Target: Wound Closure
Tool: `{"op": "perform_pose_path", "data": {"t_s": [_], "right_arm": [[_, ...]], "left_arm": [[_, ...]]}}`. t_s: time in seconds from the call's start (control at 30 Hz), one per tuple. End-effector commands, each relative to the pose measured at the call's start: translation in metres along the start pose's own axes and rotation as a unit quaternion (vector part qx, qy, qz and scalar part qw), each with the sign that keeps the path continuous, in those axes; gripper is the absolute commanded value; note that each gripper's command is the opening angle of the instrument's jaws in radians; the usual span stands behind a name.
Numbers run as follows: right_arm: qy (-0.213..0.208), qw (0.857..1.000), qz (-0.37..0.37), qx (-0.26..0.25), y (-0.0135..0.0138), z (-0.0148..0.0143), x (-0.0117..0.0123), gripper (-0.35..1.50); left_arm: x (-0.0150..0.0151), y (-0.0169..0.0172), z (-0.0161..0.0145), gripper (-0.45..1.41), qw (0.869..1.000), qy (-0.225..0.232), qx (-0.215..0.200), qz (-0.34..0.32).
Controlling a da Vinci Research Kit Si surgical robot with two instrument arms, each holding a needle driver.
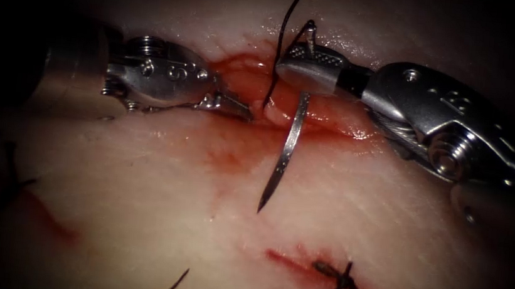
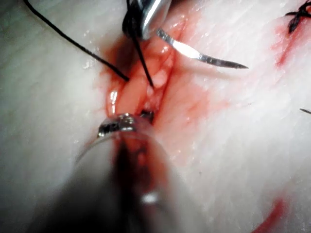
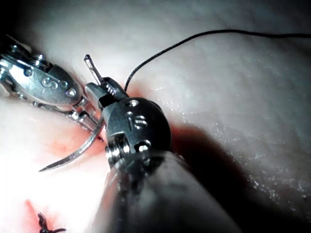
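Note:
My right tool (image 1: 306,64) comes in from the right, its jaws shut on the curved needle (image 1: 287,147) close to the tail end. The needle hangs free above the tissue, crossing the cut (image 1: 335,123), with its point aimed at the near side. Black thread (image 1: 287,21) runs from the needle's tail and dips into the cut beside the jaws. My left tool (image 1: 245,110) reaches in from the left, jaws parted at the cut's left part. In the right wrist view the needle (image 3: 77,151) curves out below the right tool (image 3: 104,90), next to the left tool (image 3: 87,121).
Red fluid (image 1: 231,154) stains the tissue around the cut. A knotted black stitch (image 1: 340,281) closes a second red line at the lower right. A short cut end of thread (image 1: 172,285) lies near the bottom edge. Another red mark (image 1: 51,222) sits at the lower left.

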Motion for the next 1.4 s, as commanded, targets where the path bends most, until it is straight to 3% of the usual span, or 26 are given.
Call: {"op": "perform_pose_path", "data": {"t_s": [0.03,0.2,0.53,1.0,1.2,1.4], "right_arm": [[0.001,1.0,-0.003,0.0,0.0003,0.0011,-0.0001,-0.35],[0.0,0.998,-0.063,-0.026,0.001,0.0023,0.0,-0.35],[0.029,0.993,-0.097,-0.056,0.0018,0.0044,0.0007,-0.35],[0.015,0.978,-0.184,-0.094,0.0015,0.005,-0.0021,-0.35],[-0.004,0.965,-0.234,-0.12,0.0002,0.0055,-0.0029,-0.35],[-0.011,0.964,-0.242,-0.112,-0.0013,0.0062,-0.0039,-0.35]], "left_arm": [[0.0002,-0.0003,0.0007,-0.38,1.0,0.0,-0.002,0.001],[0.0004,0.0006,0.0005,-0.33,0.999,-0.025,-0.038,0.008],[0.001,0.0014,-0.0001,0.37,0.998,-0.026,-0.053,0.007],[0.001,0.0029,-0.0011,0.48,0.998,-0.028,-0.059,0.009],[0.0014,0.0031,-0.0013,0.49,0.998,-0.028,-0.06,0.008],[0.0017,0.0028,-0.0017,0.56,0.998,-0.026,-0.064,0.007]]}}
